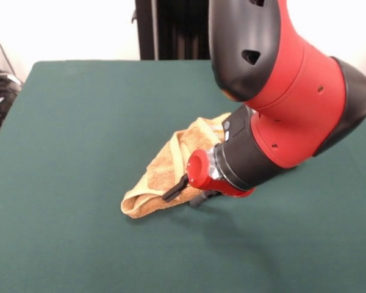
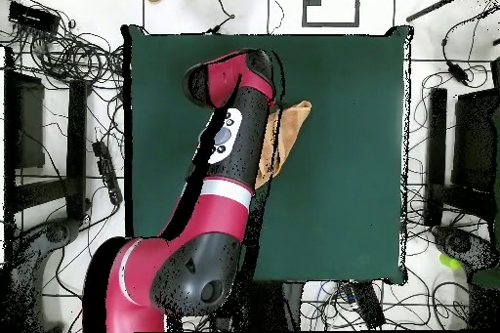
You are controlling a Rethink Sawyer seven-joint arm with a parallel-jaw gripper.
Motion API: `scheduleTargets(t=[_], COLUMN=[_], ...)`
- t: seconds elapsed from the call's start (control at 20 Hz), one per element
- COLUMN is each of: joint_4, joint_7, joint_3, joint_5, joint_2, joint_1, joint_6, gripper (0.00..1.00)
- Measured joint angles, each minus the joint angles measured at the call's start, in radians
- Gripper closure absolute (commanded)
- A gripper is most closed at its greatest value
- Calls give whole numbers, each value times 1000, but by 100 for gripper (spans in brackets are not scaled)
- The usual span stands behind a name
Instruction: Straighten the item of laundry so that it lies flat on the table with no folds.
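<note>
The orange-tan towel (image 1: 171, 168) lies bunched and folded near the middle of the dark green table (image 1: 79, 122), with its far part raised in a ridge. My gripper (image 1: 188, 195) hangs low at the towel's near right edge. Its two black fingers stand apart: one fingertip (image 1: 174, 190) rests against the towel's lower fold, and the other is just above the felt beside it. The towel's edge shows between them. In the overhead view the towel (image 2: 285, 134) sticks out from under the arm on the table (image 2: 342, 202), and the gripper is hidden beneath the arm.
The thick red and black arm (image 1: 280, 91) covers the towel's right side. The pedestal (image 1: 171, 30) stands at the table's far edge. Cables (image 1: 0, 91) lie off the left edge, and cables and equipment (image 2: 68, 65) surround the table.
</note>
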Motion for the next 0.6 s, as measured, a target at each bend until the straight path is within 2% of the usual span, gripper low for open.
scheduleTargets(t=[0.6], joint_4=[0], joint_7=[0], joint_3=[-10], joint_5=[-36], joint_2=[7], joint_1=[0], joint_6=[0], gripper=[0])
